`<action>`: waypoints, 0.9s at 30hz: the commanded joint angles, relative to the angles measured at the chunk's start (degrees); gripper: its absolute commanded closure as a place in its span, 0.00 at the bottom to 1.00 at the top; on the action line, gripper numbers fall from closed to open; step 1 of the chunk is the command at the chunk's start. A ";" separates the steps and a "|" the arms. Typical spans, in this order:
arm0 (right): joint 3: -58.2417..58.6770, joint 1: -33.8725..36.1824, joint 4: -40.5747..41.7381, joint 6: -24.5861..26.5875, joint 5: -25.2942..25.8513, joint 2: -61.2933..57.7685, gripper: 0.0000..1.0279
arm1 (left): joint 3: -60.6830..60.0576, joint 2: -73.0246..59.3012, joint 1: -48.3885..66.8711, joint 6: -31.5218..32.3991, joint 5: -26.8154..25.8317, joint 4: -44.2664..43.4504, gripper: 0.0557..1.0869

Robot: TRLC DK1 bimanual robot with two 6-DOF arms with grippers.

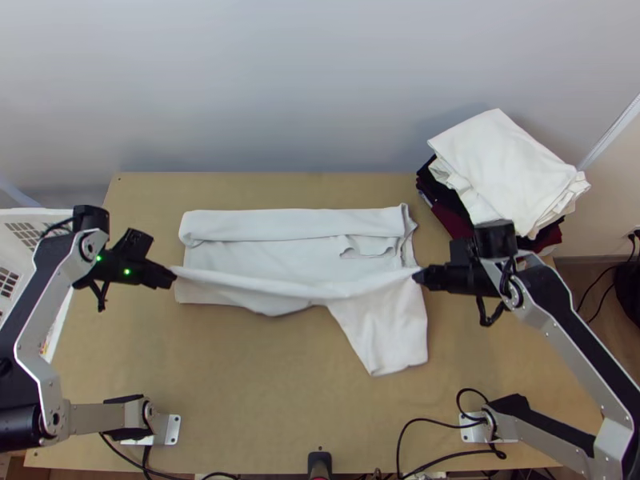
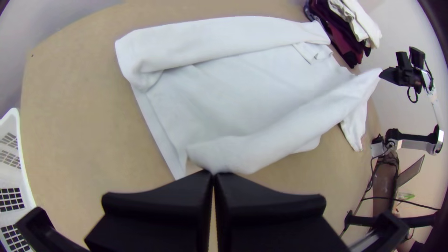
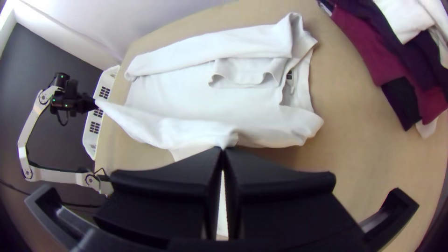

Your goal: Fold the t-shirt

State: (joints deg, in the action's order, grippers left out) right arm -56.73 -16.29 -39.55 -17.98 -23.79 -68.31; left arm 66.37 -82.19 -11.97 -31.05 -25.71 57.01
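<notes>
A white t-shirt (image 1: 280, 254) lies on the table with its far side folded over in a long strip and the collar toward the right. Its near edge is held up between both grippers, sagging in the middle, and a sleeve hangs toward the near side at the right. My left gripper (image 1: 174, 278) is shut on the near edge's left end; in the left wrist view the fingertips of my left gripper (image 2: 213, 173) meet at the cloth. My right gripper (image 1: 418, 276) is shut on the right end, and in the right wrist view my right gripper (image 3: 223, 148) pinches the cloth.
A stack of folded clothes, white on top (image 1: 504, 172), stands at the table's far right. A white basket (image 1: 60, 214) is beyond the left edge. Cables lie near both arm bases. Bare table (image 1: 264, 384) stretches along the near side.
</notes>
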 commanded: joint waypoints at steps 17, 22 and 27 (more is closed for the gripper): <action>-26.85 3.29 6.77 -0.04 1.82 -29.42 0.97 | 26.62 -22.48 -0.25 6.09 -0.04 -0.24 0.96; -35.03 3.73 6.77 0.22 2.96 -38.12 0.97 | 33.83 -28.29 -0.25 7.32 0.40 0.55 0.96; -41.00 3.81 6.77 0.49 4.02 -44.98 0.97 | 39.01 -32.86 -0.25 8.11 0.58 1.87 0.96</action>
State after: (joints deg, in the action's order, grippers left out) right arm -94.35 -12.93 -33.06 -17.91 -20.40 -109.97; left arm 102.00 -112.42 -11.97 -24.12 -25.45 57.58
